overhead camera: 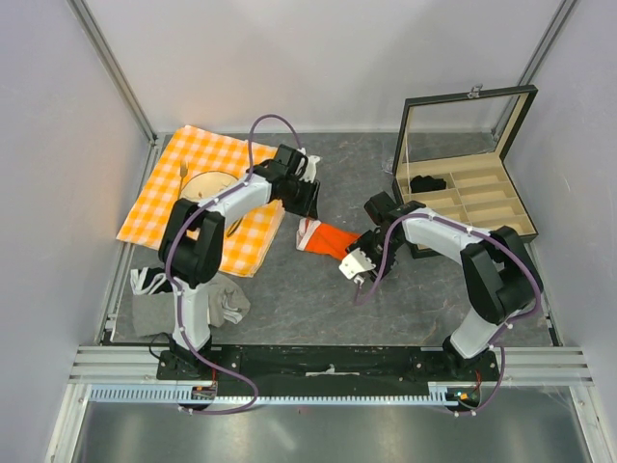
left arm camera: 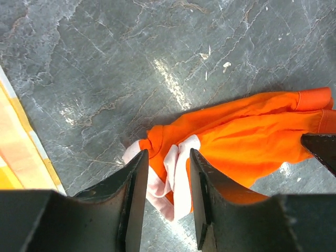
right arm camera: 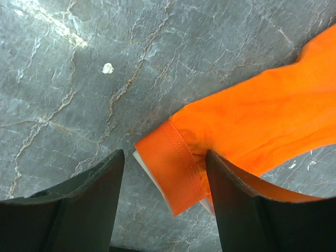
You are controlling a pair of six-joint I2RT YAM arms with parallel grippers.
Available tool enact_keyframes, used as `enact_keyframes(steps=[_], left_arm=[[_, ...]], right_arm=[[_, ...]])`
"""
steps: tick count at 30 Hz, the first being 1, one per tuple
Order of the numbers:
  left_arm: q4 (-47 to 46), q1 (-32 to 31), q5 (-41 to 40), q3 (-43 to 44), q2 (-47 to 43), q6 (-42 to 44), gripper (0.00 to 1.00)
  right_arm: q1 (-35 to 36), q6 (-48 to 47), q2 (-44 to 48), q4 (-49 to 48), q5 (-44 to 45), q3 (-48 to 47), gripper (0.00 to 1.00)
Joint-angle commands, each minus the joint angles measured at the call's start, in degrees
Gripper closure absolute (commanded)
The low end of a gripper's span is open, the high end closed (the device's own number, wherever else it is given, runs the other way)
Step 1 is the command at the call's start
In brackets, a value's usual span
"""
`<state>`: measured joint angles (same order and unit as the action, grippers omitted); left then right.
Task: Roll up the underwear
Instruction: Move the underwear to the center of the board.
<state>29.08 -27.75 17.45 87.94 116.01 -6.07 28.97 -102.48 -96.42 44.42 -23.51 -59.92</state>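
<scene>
Your underwear (overhead camera: 330, 238) lies on the grey desk (overhead camera: 386, 309) near the middle of the top view, stretched into a narrow strip that runs from left to lower right. It sits between the two arms, flat and not yet rolled.

Your left tool (left arm camera: 168, 153) hangs over the strip's left end. In the left wrist view its jaws stand apart, one on each side of the bunched white trim (left arm camera: 176, 173), and the orange cloth spreads away towards the right of that frame. You cannot tell there whether the fingers (left arm camera: 134, 199) press the cloth. I read this tool as open, not clamped.

Your right tool (right arm camera: 164, 153) is over the other end. In the right wrist view its jaws are spread wide. The stitched hem (right arm camera: 173, 173) lies between them on the desk, with bare stone showing beside the left finger. This tool is open too and holds nothing.

Left of the underwear lies the orange checkered cloth (overhead camera: 207, 193). Some grey-white cloths (overhead camera: 183, 299) are bunched at the lower left. An open compartment box (overhead camera: 463, 198) stands at the upper right, with a small black bundle (overhead camera: 427, 183) in one of its sections.
</scene>
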Motion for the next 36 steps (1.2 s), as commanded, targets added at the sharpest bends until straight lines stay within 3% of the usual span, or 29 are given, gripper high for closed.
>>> enact_keyframes(steps=[1, 7, 8, 10, 12, 15, 18, 21, 29, 36], left_arm=[[0.3, 0.9, -1.6, 1.8, -4.2, 3.1, 0.55], [-6.0, 2.5, -2.0, -5.2, -13.4, 2.8, 0.49], [-7.8, 2.9, -1.2, -9.0, -16.7, 2.0, 0.3], [-14.1, 5.1, 3.8, -16.5, -19.8, -2.4, 0.19], [-17.8, 7.4, 13.2, -20.8, -22.9, -6.8, 0.18], [-21.2, 9.0, 18.8, -27.1, -25.4, -9.7, 0.23], [-23.4, 7.4, 19.5, -32.4, -28.2, -11.9, 0.27], [-27.4, 4.5, 17.7, -38.3, -31.4, -15.5, 0.28], [-34.1, -4.2, 10.5, -47.4, -38.4, -20.6, 0.28], [-40.1, -7.5, 4.1, -56.6, -54.4, -16.2, 0.28]], right_arm=[[-0.1, -0.3, 0.6, -1.3, 0.8, -1.0, 0.29], [0.0, -1.0, -2.2, -1.7, 3.4, -1.2, 0.3], [-0.1, -0.9, -2.7, -1.9, 3.9, -1.2, 0.31], [-0.1, 0.0, -4.1, -2.2, 5.0, -0.9, 0.36], [-0.1, 0.8, -4.7, -2.3, 5.5, -0.4, 0.42], [0.0, 3.0, -4.6, -1.6, 5.1, 0.5, 0.54], [0.1, 6.7, -3.3, 0.1, 4.5, 1.6, 0.67], [1.0, 13.9, -1.3, 2.1, 3.6, 2.9, 0.72], [8.1, 38.6, 1.7, 5.5, -7.5, 3.1, 0.69], [9.9, 47.5, 3.4, 4.3, -7.3, 2.5, 0.47]])
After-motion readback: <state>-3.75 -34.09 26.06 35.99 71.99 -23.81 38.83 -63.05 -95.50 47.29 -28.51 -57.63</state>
